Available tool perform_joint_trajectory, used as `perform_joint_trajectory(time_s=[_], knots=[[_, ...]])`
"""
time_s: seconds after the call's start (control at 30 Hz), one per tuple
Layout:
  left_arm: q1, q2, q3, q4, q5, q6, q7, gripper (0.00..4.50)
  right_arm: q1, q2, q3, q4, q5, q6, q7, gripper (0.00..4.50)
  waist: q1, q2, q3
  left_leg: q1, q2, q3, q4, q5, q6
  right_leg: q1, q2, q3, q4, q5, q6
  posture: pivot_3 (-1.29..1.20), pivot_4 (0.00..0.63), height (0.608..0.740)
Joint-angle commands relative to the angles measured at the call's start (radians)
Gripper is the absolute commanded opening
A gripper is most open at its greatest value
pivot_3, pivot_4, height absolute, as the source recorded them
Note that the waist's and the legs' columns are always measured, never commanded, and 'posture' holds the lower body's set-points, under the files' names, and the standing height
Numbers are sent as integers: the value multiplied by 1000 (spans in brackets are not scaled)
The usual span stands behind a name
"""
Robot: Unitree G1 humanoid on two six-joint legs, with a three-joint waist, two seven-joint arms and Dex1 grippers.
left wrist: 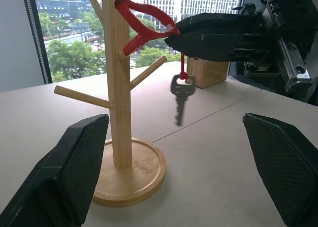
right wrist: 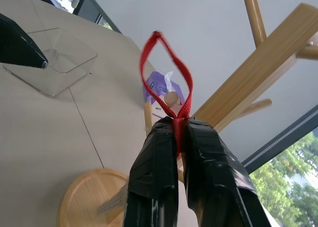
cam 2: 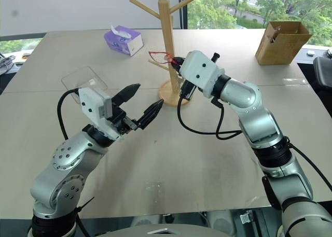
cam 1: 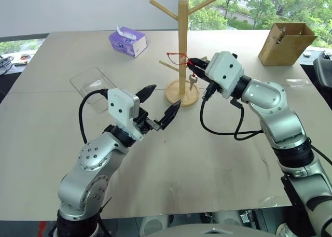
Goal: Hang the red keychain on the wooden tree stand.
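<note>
While the right hand (right wrist: 181,132) stays out of the question as a free tool, its two black fingers are pressed together on the red keychain (left wrist: 144,26), pinching the strap just where the loop narrows, above the small metal key (left wrist: 180,95). From that pinch the loop stands open toward the wooden tree stand (cam 1: 182,50), close against the pole and one of its lower pegs; from the right wrist view a peg tip sits just behind the loop's lower part, though whether the strap is already over a peg I cannot tell. The key dangles freely below the fingers, so the piece looks very light, with the strap soft and limp and the key the only stiff, weighty part; it will likely swing with any quick motion. Holding the strap near the key, as now, seems the sensible place, since it keeps the loop spread for threading onto a peg. The left hand (cam 1: 162,103) hovers lower over the tabletop (cam 1: 218,159) with its fingers wide apart and nothing between them, pointing toward the stand's round base.
</note>
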Motion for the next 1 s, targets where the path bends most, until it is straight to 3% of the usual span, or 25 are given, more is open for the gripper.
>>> perform_joint_trajectory(time_s=[0.03,0.9,1.0], knots=[[-24,3,25,-36,-8,-20,2,4500,-2,3,-30,-42,-7,-15,3,67,-1,0,0,0,0,0,0,0,0,0,0,0,0,0,0,0,150,740],[-79,-11,33,-33,-38,6,36,4500,-39,97,-33,149,-128,-19,-82,67,-1,0,0,0,0,0,0,0,0,0,0,0,1,0,0,0,150,740],[-79,-15,30,-30,-34,5,38,4500,-40,112,-45,167,-121,-18,-94,997,-1,0,0,0,0,0,0,0,0,0,0,0,1,0,0,0,150,740]])
